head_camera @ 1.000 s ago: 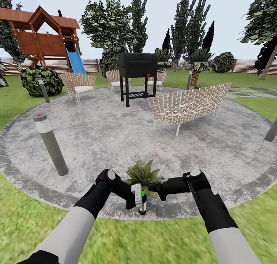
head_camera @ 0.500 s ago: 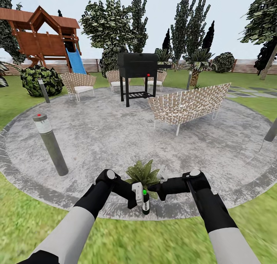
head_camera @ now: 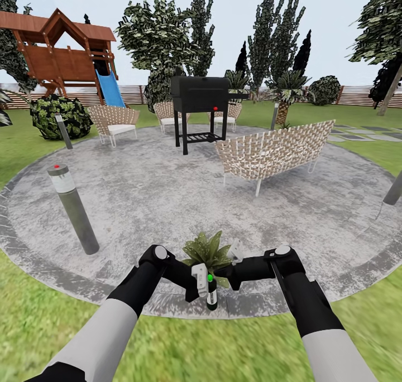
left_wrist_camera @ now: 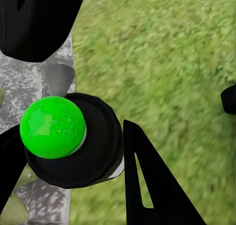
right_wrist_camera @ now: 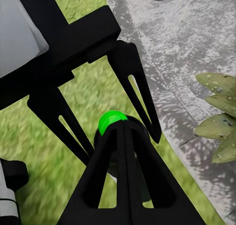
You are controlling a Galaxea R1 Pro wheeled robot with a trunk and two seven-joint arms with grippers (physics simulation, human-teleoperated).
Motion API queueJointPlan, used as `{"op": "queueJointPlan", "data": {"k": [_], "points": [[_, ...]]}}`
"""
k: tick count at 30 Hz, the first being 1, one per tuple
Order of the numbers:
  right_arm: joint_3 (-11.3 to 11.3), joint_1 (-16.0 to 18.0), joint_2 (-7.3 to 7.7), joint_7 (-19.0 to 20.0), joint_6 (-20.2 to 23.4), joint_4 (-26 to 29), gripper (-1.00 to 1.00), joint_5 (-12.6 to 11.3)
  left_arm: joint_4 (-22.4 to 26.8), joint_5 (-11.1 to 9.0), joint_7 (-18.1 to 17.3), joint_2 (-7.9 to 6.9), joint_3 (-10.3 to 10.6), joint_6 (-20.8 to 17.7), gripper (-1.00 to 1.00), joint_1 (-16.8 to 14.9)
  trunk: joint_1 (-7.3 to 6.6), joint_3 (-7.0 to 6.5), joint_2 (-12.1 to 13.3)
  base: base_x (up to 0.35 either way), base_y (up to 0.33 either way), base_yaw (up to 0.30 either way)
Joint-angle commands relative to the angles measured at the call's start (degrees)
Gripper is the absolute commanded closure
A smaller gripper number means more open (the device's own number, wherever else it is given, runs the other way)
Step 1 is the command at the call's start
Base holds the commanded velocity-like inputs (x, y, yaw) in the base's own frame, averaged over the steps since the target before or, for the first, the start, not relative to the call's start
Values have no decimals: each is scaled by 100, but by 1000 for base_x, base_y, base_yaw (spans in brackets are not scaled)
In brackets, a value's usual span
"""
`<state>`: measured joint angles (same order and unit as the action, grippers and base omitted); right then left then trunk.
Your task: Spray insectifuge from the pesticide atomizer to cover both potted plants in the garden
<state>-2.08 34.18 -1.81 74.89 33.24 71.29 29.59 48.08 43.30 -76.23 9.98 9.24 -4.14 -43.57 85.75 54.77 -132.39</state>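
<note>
While upright, pesticide atomizer (head_camera: 211,294) between left pincer (head_camera: 202,286) fingers, beside potted plant (head_camera: 207,254).

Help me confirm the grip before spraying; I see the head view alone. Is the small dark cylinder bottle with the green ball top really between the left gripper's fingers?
Observer: Yes. In the left wrist view the bottle sits between the two black fingers of the left gripper, one on each side of its cap.
Operator: Is it touching the potted plant?
Observer: No. The right wrist view shows the plant's white-speckled leaves apart from the bottle, with bare grey stone patio between them.
</note>
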Motion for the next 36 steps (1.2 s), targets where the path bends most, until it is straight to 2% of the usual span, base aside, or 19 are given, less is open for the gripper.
{"op": "queueJointPlan", "data": {"k": [1,4,10,22,25,26,28,30,32,33,34,35,36], "points": [[3,5,-3,35,51,5,100,32,8,15,-24,2,-2,-43,100,-2,-1,6,-3,0,0,0],[3,5,-3,35,51,7,100,33,9,4,-24,2,-1,-43,100,-2,-1,6,-3,0,0,0],[-2,3,-3,35,51,8,100,32,17,-290,-24,2,-9,-43,100,-2,-1,6,-3,0,0,0],[-3,5,-3,35,51,8,100,31,14,-318,-19,2,-9,-43,100,-2,-1,6,-3,0,0,0],[-3,7,-3,35,51,8,100,31,-2,-248,10,2,-18,-43,100,-2,-1,6,-3,0,0,0],[-3,5,-3,35,51,8,100,33,-9,-146,33,2,-25,-46,100,-2,-1,6,-3,0,0,0],[-3,4,-3,35,51,8,100,31,-15,194,94,2,-34,-58,100,-6,-1,6,-3,0,0,0],[-3,5,-3,35,51,7,100,30,-21,856,150,-138,-48,-87,100,-14,-1,6,-3,0,0,0],[-3,5,1,35,51,7,100,32,-27,1272,161,-300,-60,-135,100,-18,-1,6,-3,0,0,0],[-3,5,4,35,51,8,100,35,-36,1549,166,-530,-66,-206,100,-19,-1,6,-3,0,0,0],[-3,7,4,35,51,8,100,34,-39,1626,167,-677,-68,-238,100,-19,-1,6,-3,0,0,0],[-5,4,5,35,51,8,100,36,-41,1690,164,-948,-75,-267,100,-20,-1,6,-3,0,0,0],[-6,3,7,35,51,8,100,37,-42,1710,163,-1130,-103,-278,100,-20,-1,6,-3,0,0,0]]}}
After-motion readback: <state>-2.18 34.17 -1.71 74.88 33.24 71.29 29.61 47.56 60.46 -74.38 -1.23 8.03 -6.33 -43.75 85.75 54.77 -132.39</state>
